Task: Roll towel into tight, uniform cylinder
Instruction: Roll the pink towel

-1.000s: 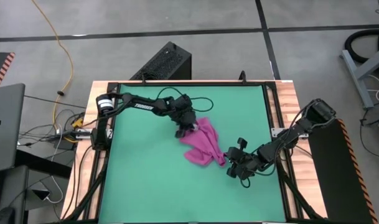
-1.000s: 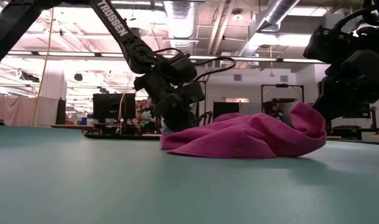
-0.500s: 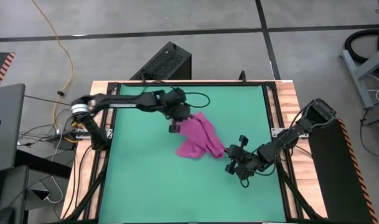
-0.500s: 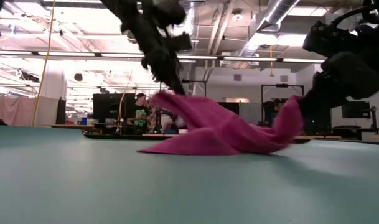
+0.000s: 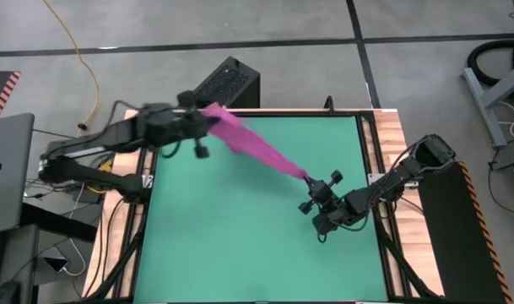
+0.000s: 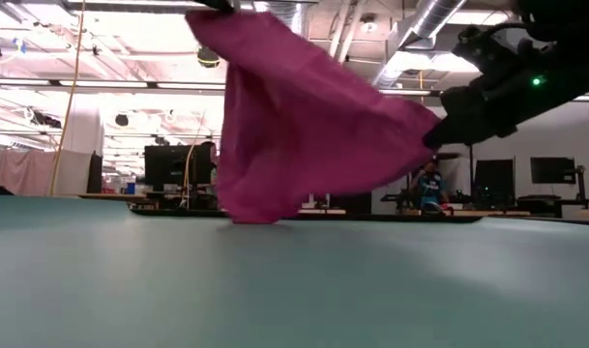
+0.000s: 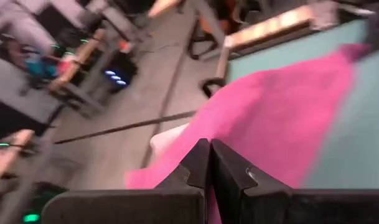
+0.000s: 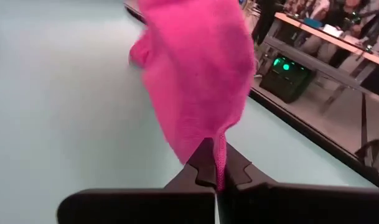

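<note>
While stretched taut from above, towel (image 5: 255, 150) spanning in a slanted band over green mat (image 5: 240, 245) of tabletop (image 5: 393, 143), lifted clear of it. Left claw (image 5: 208, 114) at the mat's far left corner, pinching one end of the cloth; right claw (image 5: 308, 179) over the mat's right part, pinching the other end.

Seen level with the mat (image 6: 275, 290): towel (image 6: 294, 116) hanging as a broad magenta sheet, lowest fold close to the mat's surface, whether touching it cannot be told. Right claw (image 6: 437, 130) gripping the cloth's corner, well above the mat.

From the left wrist: dark fingers (image 7: 198, 165) pressed together on the cloth's edge, towel (image 7: 282, 124) running away over the mat (image 7: 357, 149).

From the right wrist: fingers (image 8: 205, 163) closed on a thin pinch of towel (image 8: 195, 74), cloth draping above the mat (image 8: 65, 112).
</note>
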You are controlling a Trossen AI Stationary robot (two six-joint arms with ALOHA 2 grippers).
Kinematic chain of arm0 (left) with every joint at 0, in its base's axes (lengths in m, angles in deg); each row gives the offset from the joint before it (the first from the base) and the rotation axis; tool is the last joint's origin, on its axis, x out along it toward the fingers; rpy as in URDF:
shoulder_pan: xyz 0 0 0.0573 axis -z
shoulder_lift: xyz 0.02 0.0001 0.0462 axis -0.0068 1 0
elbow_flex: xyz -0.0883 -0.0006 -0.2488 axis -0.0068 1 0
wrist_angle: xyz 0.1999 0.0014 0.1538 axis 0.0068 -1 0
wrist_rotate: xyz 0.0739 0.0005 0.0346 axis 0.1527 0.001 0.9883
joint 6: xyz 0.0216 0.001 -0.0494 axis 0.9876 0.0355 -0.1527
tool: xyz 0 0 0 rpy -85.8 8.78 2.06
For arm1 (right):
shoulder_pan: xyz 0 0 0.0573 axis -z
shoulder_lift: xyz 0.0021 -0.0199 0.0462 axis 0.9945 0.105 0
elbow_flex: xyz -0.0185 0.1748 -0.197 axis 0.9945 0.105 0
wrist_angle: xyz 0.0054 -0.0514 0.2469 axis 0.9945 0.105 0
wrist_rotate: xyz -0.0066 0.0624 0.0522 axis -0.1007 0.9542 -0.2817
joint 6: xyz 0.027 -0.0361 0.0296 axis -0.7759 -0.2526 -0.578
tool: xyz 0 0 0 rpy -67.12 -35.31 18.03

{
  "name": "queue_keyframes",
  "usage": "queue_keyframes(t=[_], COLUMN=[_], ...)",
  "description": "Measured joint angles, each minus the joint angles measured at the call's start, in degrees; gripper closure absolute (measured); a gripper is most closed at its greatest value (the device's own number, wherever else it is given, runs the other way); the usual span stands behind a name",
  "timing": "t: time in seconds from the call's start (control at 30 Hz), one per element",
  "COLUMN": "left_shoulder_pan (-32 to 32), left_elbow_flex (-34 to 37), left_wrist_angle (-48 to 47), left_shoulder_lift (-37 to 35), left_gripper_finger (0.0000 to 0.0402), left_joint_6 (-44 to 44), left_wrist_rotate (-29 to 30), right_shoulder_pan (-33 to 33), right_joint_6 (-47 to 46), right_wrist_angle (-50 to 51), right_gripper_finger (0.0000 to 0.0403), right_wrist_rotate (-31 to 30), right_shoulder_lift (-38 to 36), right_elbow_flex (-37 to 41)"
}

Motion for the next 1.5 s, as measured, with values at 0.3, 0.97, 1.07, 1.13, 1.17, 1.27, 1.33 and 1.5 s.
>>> queue_keyframes(t=[0.3, 0.97, 1.07, 1.13, 1.17, 1.27, 1.33, 1.5], left_shoulder_pan=[12.04, 35.36, 38.38, 38.95, 38.91, 37.84, 35.66, 26.04], left_elbow_flex=[26.88, 57.65, 57.17, 55.19, 53.79, 48.70, 45.04, 35.52], left_wrist_angle=[3.46, 34.30, 33.41, 30.61, 29.24, 26.58, 22.96, 3.21], left_shoulder_lift=[-11.02, -10.13, -10.13, -10.37, -10.65, -10.76, -10.59, -10.11], left_gripper_finger=[0.0401, 0.0312, 0.0302, 0.0301, 0.0302, 0.0303, 0.0300, 0.0287], left_joint_6=[-13.96, -50.33, -52.49, -49.49, -46.19, -32.31, -23.35, -25.62], left_wrist_rotate=[-1.99, -16.11, -14.48, -9.10, -5.85, 5.31, 8.90, -0.18], right_shoulder_pan=[-2.83, -5.78, -5.77, -5.77, -5.77, -5.77, -5.77, -5.77], right_joint_6=[11.12, 12.15, 12.15, 12.15, 12.15, 12.15, 12.15, 12.08], right_wrist_angle=[-9.15, -9.26, -8.77, -8.77, -8.77, -8.77, -8.79, -8.81], right_gripper_finger=[0.0394, 0.0394, 0.0394, 0.0394, 0.0394, 0.0394, 0.0394, 0.0394], right_wrist_rotate=[1.95, 11.61, 11.67, 11.67, 11.67, 11.67, 11.72, 13.29], right_shoulder_lift=[0.00, -0.02, -0.02, -0.02, -0.02, -0.02, -0.02, -0.02], right_elbow_flex=[0.00, -0.02, -0.02, -0.02, -0.02, -0.02, -0.02, -0.02])
